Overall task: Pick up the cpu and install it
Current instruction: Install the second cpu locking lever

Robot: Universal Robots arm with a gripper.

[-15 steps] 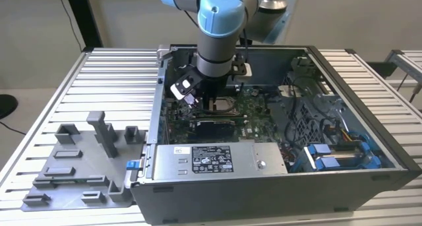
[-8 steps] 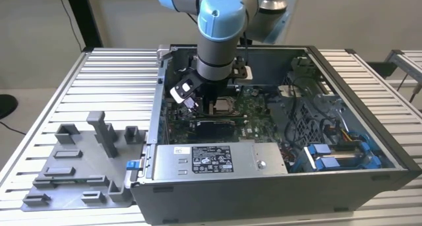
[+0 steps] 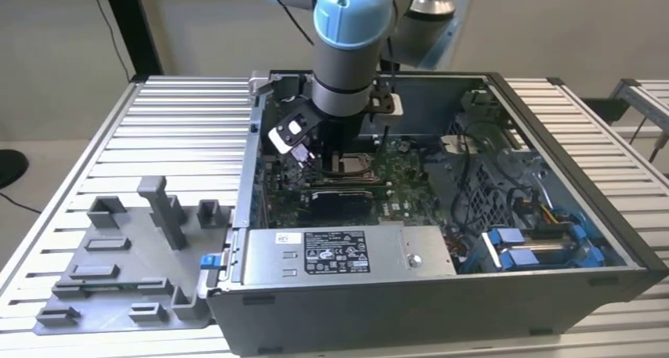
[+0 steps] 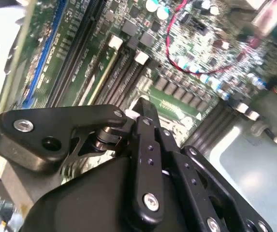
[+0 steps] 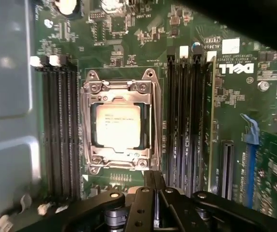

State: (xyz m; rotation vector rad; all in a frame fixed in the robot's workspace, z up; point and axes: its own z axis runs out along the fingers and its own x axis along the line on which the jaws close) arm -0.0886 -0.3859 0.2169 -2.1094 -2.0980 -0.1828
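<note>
The arm [image 3: 340,68] reaches down into the open computer case [image 3: 439,295], which sits on the ribbed metal counter [image 3: 178,131]. In the exterior view the tool [image 3: 332,148] hangs just above the motherboard [image 3: 403,170], approx. over the socket [image 3: 350,166].

The cpu [image 5: 118,126] lies flat inside the socket's metal frame [image 5: 120,87] in the first wrist view, silvery top up, w/ dark memory slots [image 5: 61,130] on both sides of it. The tool [image 5: 150,186] is near the cpu but apart from it, not touching; nothing sits between the fingers.

In the second wrist view the tool's black fingers [image 4: 145,159] look drawn together at the tip, w/ the green board and a red wire [image 4: 186,58] beyond them.

At the exterior view's left, a grey fixture tray [image 3: 125,272] rests on the counter beside the case. A grey box w/ a label [image 3: 340,252] occupies the near side of the case; blue brackets [image 3: 522,244] sit at the exterior view's right.
</note>
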